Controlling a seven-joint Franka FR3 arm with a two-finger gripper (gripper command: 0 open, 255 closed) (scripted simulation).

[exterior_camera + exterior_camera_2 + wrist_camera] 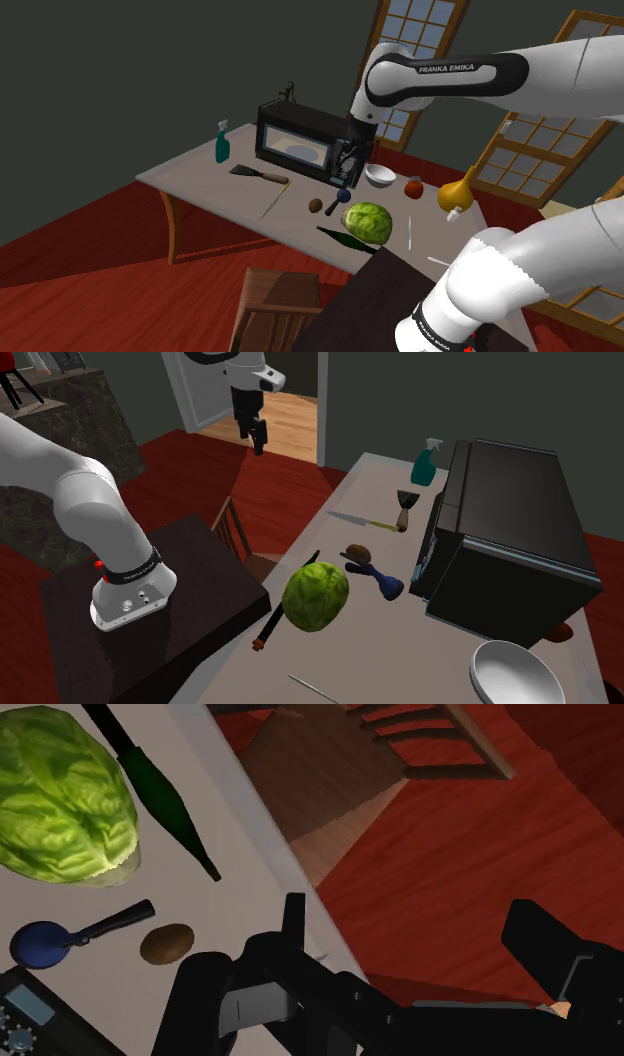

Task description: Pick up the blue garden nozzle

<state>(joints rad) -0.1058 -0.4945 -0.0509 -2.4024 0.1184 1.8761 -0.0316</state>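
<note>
On the pale table point(190, 172), from the shoulder view's left to its right, stand one teal spray bottle point(222, 141), one scraper point(258, 175), one thin knife point(272, 203) and one black microwave point(300, 140). Then come one small brown fruit point(315, 205), one blue garden nozzle point(378, 580), one green cabbage point(367, 221) with one slim dark green bottle point(345, 238) lying before it, one white bowl point(380, 176), one small red thing point(414, 186) and one yellow gourd point(458, 190). The nozzle lies flat in front of the microwave, its blue head toward the oven's keypad and its dark handle ending just beside the brown fruit, with the cabbage near. The one black gripper point(258, 442) hangs high over the table's edge, above one wooden chair point(275, 300) and well apart from the nozzle, its two fingers spread apart.
</note>
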